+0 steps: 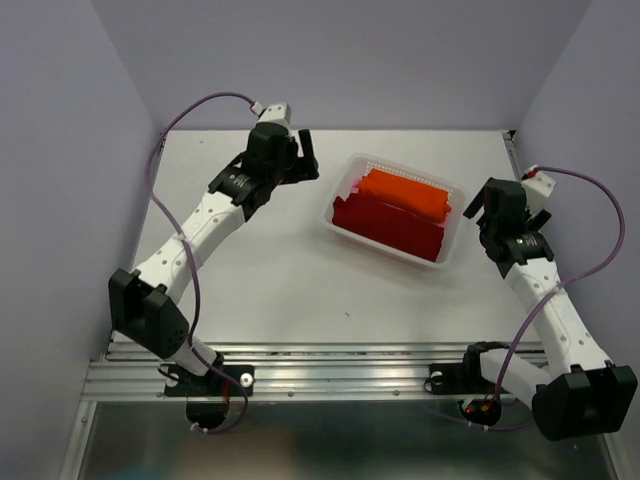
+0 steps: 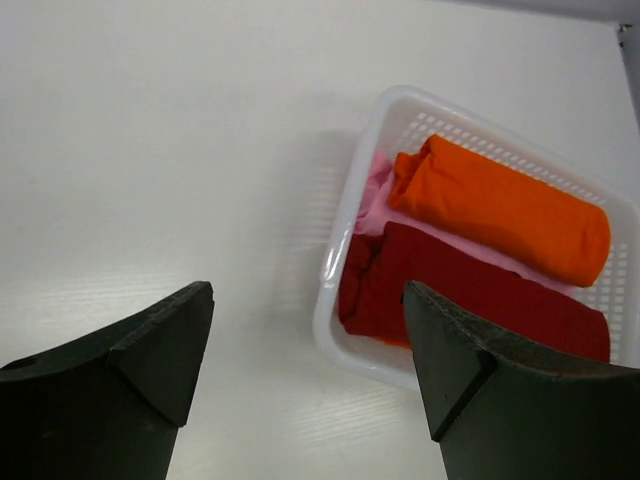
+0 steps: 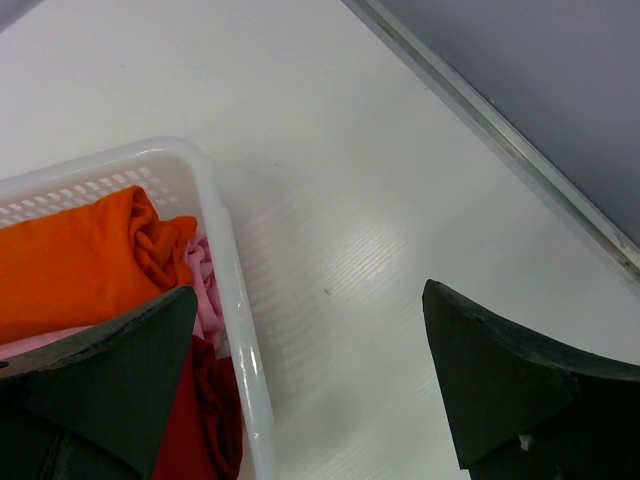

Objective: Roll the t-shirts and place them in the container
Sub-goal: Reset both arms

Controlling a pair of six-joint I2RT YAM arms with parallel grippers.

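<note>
A rolled bright orange t-shirt and a rolled dark red one lie side by side in the white lattice basket at the table's middle right. A pale pink shirt lies under them, its edge showing. My left gripper is open and empty above the table left of the basket; in its wrist view the orange and dark red rolls show. My right gripper is open and empty at the basket's right end, over the rim.
Grey walls close in the table on the left, back and right. The table's right edge strip runs close past my right gripper. A metal rail carries both arm bases along the near edge.
</note>
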